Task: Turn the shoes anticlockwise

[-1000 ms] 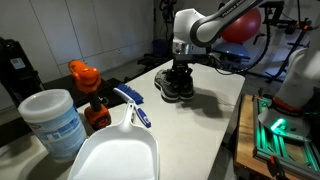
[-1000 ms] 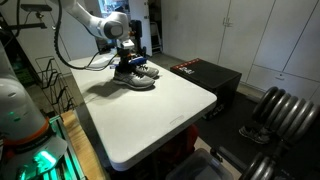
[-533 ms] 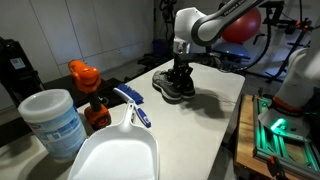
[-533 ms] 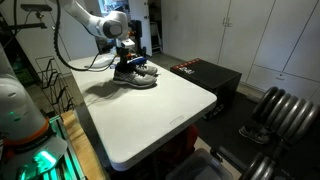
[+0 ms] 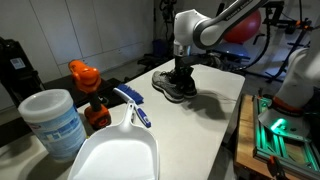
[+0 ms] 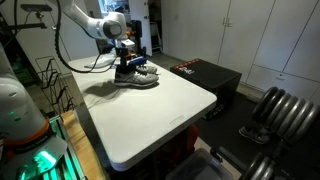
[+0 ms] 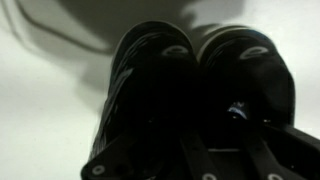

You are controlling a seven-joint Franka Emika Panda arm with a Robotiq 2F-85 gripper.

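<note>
So the pair of grey lace-up sneakers with pale soles [image 5: 172, 86] [image 6: 136, 76] [image 7: 190, 85] sits side by side near the far end of the white tabletop [image 5: 215, 112] [image 6: 150, 118]. The black two-finger gripper [image 5: 180, 73] [image 6: 124, 63] is right on top, pinching the pair where the shoes meet. The wrist view's really dark though.

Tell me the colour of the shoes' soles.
The shoes have grey-white soles under grey uppers, clearest in an exterior view.

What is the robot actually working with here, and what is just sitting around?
In the job: the shoes, the gripper down on them.
Just lying about: the white dustpan, the white tub, the orange object, the black cabinet.
</note>
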